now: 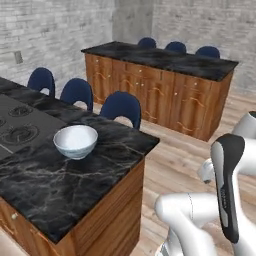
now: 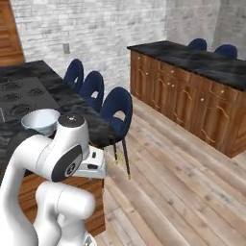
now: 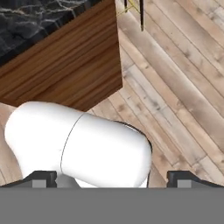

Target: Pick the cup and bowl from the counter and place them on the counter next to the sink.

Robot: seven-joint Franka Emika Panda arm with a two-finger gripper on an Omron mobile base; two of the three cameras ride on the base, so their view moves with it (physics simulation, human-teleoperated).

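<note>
- Claw [image 3: 112,178] fingertips are seen at the bottom of the hand view, spread wide apart and grasping nothing; wooden floor [image 3: 175,87] lies beneath, and the counter [image 3: 39,22] corner with its brown cabinet side is seen at upper left.
- From the left base view, the bowl [image 1: 75,141] is seen upright on the counter [image 1: 60,185], just beside the stovetop [image 1: 20,125]; blue chairs [image 1: 121,107] are lined up along the counter's far edge.
- From the right base view, the bowl [image 2: 40,120] is seen on the counter [image 2: 72,103], partly hidden behind the arm.
</note>
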